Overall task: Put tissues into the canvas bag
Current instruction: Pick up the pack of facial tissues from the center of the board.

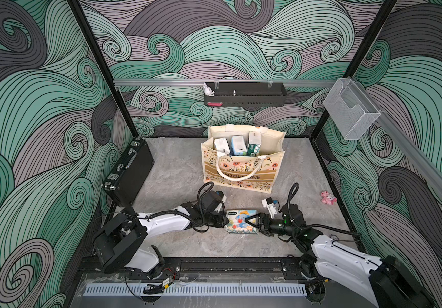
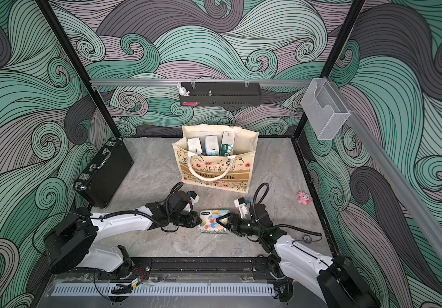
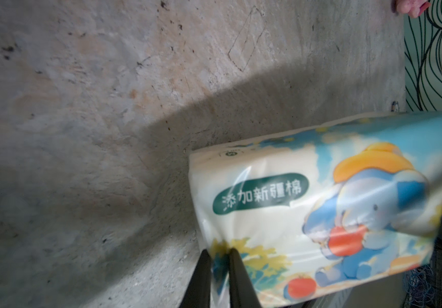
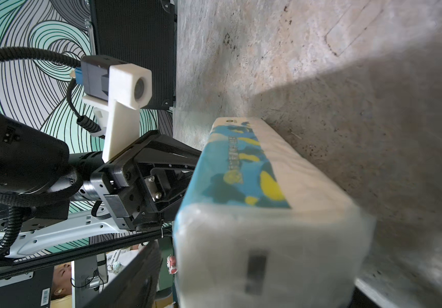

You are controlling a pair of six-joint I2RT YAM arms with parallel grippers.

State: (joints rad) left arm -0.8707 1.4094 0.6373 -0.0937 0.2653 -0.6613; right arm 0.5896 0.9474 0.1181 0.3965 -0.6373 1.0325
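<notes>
A white tissue pack with a cartoon elephant (image 1: 239,221) (image 2: 213,221) lies lengthwise between my two grippers near the front middle of the floor. I cannot tell whether it rests on the floor or hangs just above it. My left gripper (image 1: 225,220) (image 3: 219,253) is shut, pinching the pack's (image 3: 321,200) wrapper at one end. My right gripper (image 1: 253,221) stands open astride the other end (image 4: 267,240), and a gap shows between its one visible finger (image 4: 139,277) and the pack. Behind them the canvas bag (image 1: 241,170) (image 2: 214,170) stands upright, holding three packs of tissues (image 1: 238,145).
A black briefcase (image 1: 130,170) leans at the left wall. A small pink toy (image 1: 328,198) lies at the right near the wall. A black shelf (image 1: 245,97) and a clear holder (image 1: 350,109) hang on the rails above.
</notes>
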